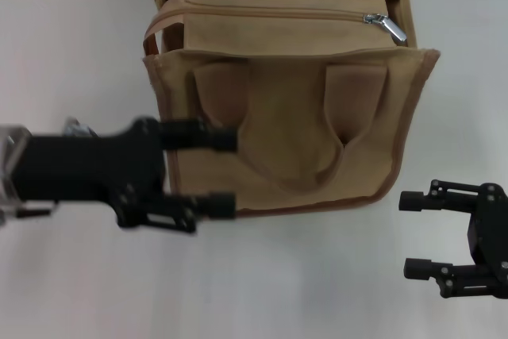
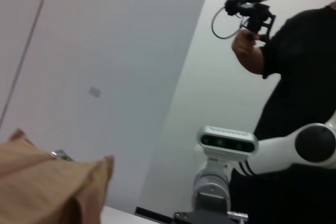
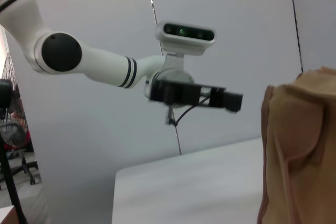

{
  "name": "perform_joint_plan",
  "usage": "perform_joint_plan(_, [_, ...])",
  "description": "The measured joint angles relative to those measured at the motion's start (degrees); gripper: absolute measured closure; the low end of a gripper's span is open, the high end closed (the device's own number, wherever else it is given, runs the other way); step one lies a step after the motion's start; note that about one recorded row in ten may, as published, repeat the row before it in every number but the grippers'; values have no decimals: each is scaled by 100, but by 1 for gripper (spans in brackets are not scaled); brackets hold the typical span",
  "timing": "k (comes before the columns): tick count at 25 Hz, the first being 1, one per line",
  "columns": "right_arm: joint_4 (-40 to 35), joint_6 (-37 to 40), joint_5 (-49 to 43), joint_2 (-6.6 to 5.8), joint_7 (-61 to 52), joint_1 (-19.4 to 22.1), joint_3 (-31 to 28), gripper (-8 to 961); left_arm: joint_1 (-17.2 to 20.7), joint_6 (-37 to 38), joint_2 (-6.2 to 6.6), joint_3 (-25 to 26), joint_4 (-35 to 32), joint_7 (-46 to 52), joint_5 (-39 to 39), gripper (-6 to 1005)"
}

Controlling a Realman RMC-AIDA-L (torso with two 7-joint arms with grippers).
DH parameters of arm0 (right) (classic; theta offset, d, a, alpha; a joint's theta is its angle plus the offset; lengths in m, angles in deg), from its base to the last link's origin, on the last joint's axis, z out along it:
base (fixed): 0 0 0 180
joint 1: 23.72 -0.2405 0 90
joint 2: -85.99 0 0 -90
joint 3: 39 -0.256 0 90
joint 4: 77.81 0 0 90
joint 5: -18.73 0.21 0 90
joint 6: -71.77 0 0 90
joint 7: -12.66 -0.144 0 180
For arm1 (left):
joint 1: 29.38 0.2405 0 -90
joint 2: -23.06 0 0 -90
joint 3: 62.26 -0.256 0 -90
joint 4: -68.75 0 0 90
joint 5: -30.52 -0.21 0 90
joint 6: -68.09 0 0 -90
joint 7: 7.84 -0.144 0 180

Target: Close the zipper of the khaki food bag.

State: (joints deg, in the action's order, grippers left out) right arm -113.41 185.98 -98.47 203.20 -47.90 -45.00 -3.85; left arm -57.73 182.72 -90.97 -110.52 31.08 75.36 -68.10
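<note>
Bag (image 1: 294,117): stands on the white worktop (image 1: 79,53) near its far edge, front pocket panel and both handles turned toward the robot. Judged reason: this keeps the top seam exposed from above and within reach of either arm.
Zipper (image 1: 270,13): runs across the bag's top from the robot's left to its right. The tape looks drawn together along most of its length.
Slider (image 1: 386,25): silver, with pull tab, at the right end of the seam. Judgement: the closing stroke is at or near its end; whether a short gap remains past the slider cannot be told.
Left gripper (image 1: 225,172): raised, at the bag's left front, arm reaching in roughly level from the left. Jaws stand apart, the upper fingertip over the front panel beside the left handle, the lower one at the bottom edge. Nothing is clamped. Contact with the canvas cannot be told. Judged purpose: drawing back from the bag.
Right gripper (image 1: 416,234): near the bag's right front corner, clear of it, above the worktop. Jaws parted, empty, pointing toward the bag.
Left wrist view: bag top corner and a glint of the slider (image 2: 62,155); a person with a camera behind.
Right wrist view: bag side (image 3: 299,150), with the left gripper beyond it.
</note>
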Motion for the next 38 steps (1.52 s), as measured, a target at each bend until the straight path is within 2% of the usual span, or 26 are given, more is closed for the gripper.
perform_joint_plan(1, [0, -44, -71, 15, 0, -2, 1, 182, 16, -19, -57, -70, 116, -175, -37, 157])
perform_joint_plan(2, [2, -133, -128, 31, 0, -4, 0, 182, 99, -313, -265, -161, 712, -1226, -463, 157])
perform_joint_plan(6, [81, -283, -273, 76, 32, 3, 1, 181, 122, -498, -299, -160, 935, -1588, -616, 157])
perform_joint_plan(7, [117, -328, -319, 84, 54, 1, 0, 181, 150, -893, -320, -173, 1323, -2160, -809, 157])
perform_joint_plan(11, [269, -514, -417, 90, 184, -13, 0, 181, 154, -1126, -335, -176, 1473, -2381, -919, 157])
perform_joint_plan(12, [269, -514, -417, 90, 184, -13, 0, 181, 166, -1416, -368, -181, 1545, -2508, -1042, 157])
perform_joint_plan(18, [492, -645, -483, 94, 279, -136, 0, 180, 170, -1555, -376, -184, 1571, -2492, -1143, 157])
perform_joint_plan(29, [598, -741, -559, 159, 426, -216, 1, 180, 175, -1244, -340, -191, 1605, -2445, -1162, 157])
perform_joint_plan(38, [598, -746, -559, 162, 430, -223, 0, 180, 174, -1218, -331, -201, 1614, -2434, -1160, 157])
